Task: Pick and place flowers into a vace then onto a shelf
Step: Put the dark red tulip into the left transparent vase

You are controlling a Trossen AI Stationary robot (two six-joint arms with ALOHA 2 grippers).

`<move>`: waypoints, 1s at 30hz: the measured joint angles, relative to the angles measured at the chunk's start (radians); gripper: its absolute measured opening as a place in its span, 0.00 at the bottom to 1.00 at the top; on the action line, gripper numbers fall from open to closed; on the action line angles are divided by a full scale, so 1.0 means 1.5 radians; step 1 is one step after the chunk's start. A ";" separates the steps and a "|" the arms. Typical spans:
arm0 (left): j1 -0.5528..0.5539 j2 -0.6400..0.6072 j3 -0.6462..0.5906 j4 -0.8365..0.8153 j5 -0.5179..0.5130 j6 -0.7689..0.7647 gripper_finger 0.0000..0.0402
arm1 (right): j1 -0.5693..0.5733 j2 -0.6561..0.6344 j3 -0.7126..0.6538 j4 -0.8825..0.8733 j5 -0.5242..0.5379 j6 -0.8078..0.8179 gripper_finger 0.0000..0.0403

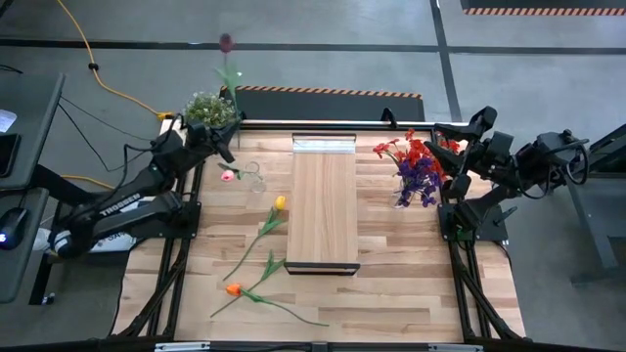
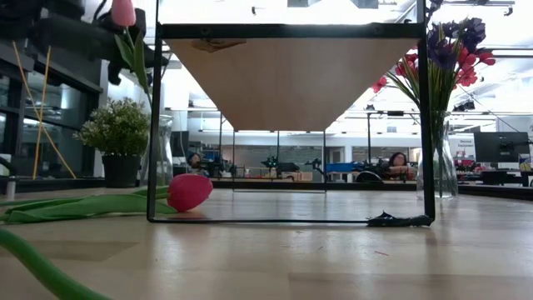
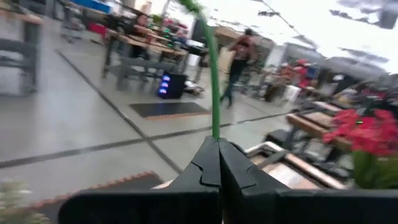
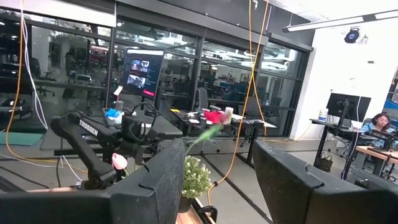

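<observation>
Nearest you on the plank table (image 1: 411, 293) lies an orange tulip (image 1: 233, 289), left of the shelf's near end. A little farther, a yellow tulip (image 1: 280, 203) rests just beside the shelf (image 1: 324, 205), which runs near-to-far down the middle. Farther left, a pink tulip (image 1: 228, 175) leans out of a clear glass vase (image 1: 253, 176). Your left gripper (image 1: 229, 149), at the far-left corner near the potted plant (image 1: 209, 108), has its fingers pinched fully together on a maroon tulip (image 1: 226, 43), holding the stem upright above the table. On the right, a vase of red and purple flowers (image 1: 419, 164) stands just beside your right gripper (image 1: 452, 156), whose fingers sit parted, holding nothing.
</observation>
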 joint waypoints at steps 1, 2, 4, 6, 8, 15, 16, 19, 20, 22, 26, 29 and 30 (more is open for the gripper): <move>0.010 0.000 -0.005 0.011 0.022 -0.014 0.05 | 0.000 0.000 0.000 0.000 0.000 0.000 0.45; 0.017 0.000 -0.009 0.024 0.038 -0.021 0.05 | 0.000 0.000 0.000 0.000 0.000 0.000 0.45; 0.022 0.005 -0.017 0.029 0.053 -0.032 0.05 | 0.000 0.000 0.000 0.000 0.000 0.000 0.45; 0.021 0.014 -0.025 0.042 0.075 -0.046 0.05 | 0.000 0.000 0.000 0.000 0.002 0.000 0.45; 0.021 0.022 -0.030 0.055 0.097 -0.057 0.05 | 0.000 0.000 0.000 0.000 0.003 0.000 0.45; 0.021 0.064 -0.029 0.076 0.131 -0.057 0.05 | 0.000 0.004 0.000 0.000 0.004 0.001 0.45; 0.021 0.068 -0.028 0.080 0.140 -0.057 0.05 | 0.000 0.007 0.000 0.000 0.004 0.001 0.45; 0.021 0.091 -0.028 0.080 0.161 -0.060 0.05 | 0.000 0.013 0.000 0.000 0.005 0.001 0.45; 0.021 0.098 -0.029 0.082 0.169 -0.062 0.05 | 0.000 0.013 0.000 0.000 0.006 0.001 0.45; 0.021 0.106 -0.029 0.101 0.178 -0.071 0.05 | 0.000 0.017 0.000 0.000 0.006 0.001 0.45; 0.020 0.108 -0.029 0.104 0.195 -0.078 0.05 | 0.000 0.018 0.000 0.000 0.007 0.005 0.45; 0.007 0.108 -0.029 0.101 0.196 -0.078 0.05 | 0.000 0.017 0.000 0.000 0.008 0.006 0.45; -0.001 0.108 -0.029 0.101 0.194 -0.077 0.05 | 0.000 0.017 0.000 0.000 0.008 0.006 0.45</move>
